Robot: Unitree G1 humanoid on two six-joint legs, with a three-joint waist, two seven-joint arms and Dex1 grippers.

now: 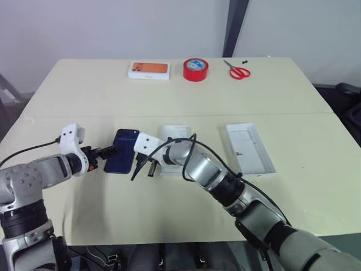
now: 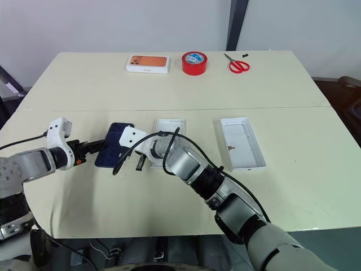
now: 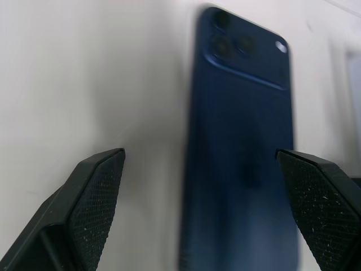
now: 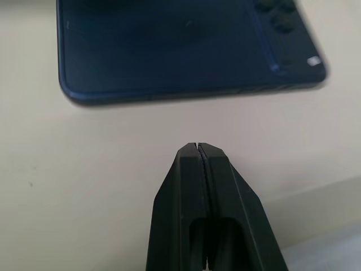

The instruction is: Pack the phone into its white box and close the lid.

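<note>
Right gripper (image 4: 198,148), clenched on nothing, sits just right of the phone (image 1: 122,150), its arm hiding most of the box (image 2: 169,125). Left gripper (image 3: 206,186), spread wide, flanks the phone's near-left edge. Phone flat on the table (image 1: 169,101), lid (image 1: 250,148) well right.

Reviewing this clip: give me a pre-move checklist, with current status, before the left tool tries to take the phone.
1. Left tool open: ok, fingers spread wide.
2. Phone lined up between those fingers: not ok, it sits partly under one finger in the left wrist view.
3. Phone lying flat on the table, back up: ok.
4. Right tool out of the way: not ok, shut and pointing at the phone's long edge, close beside it.
5. White box reachable: cannot tell, the right arm covers much of it.
6. Lid off and apart: ok, lying open side up, further right.
</note>
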